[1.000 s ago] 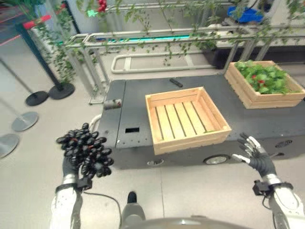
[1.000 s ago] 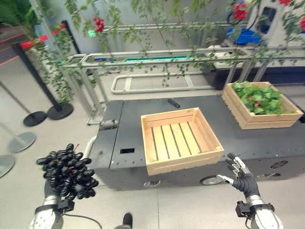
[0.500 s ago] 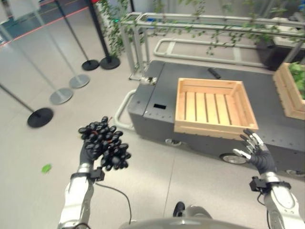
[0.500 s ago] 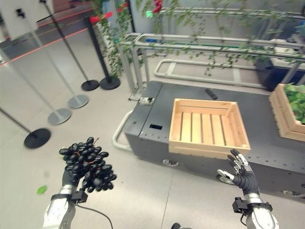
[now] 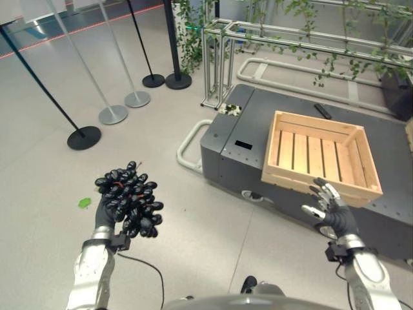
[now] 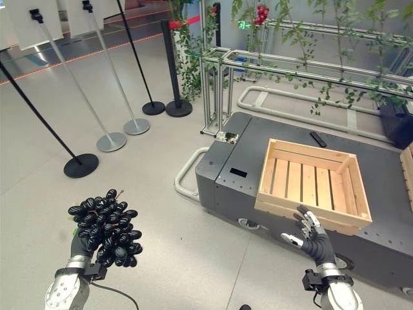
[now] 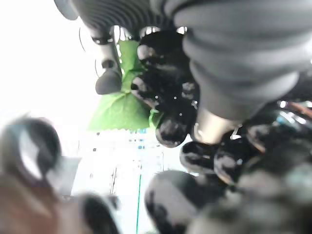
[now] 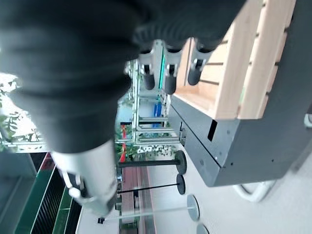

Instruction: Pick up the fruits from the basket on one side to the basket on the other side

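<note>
Pale grey tiled floor, open hall. Dark grey low platform serves as the table, with a white tube bumper at its near corner. One empty slatted wooden crate sits on it; a small black remote-like object lies behind the crate. The edge of a second wooden crate shows at the far right of the platform. Behind: metal rail frames hung with green vines, some red fruit high up. Black stanchion posts on round bases stand off to the left, plus silver-based ones. A small green leaf lies on the floor.

Left hand raised, held over bare floor, well apart from the platform; fingers curled round a bunch of black grapes, which sits above the hand. Left wrist view confirms grapes against the fingers.

Right hand raised in front of the near side of the crate, palm facing left, fingers straight and spread, holding nothing.
</note>
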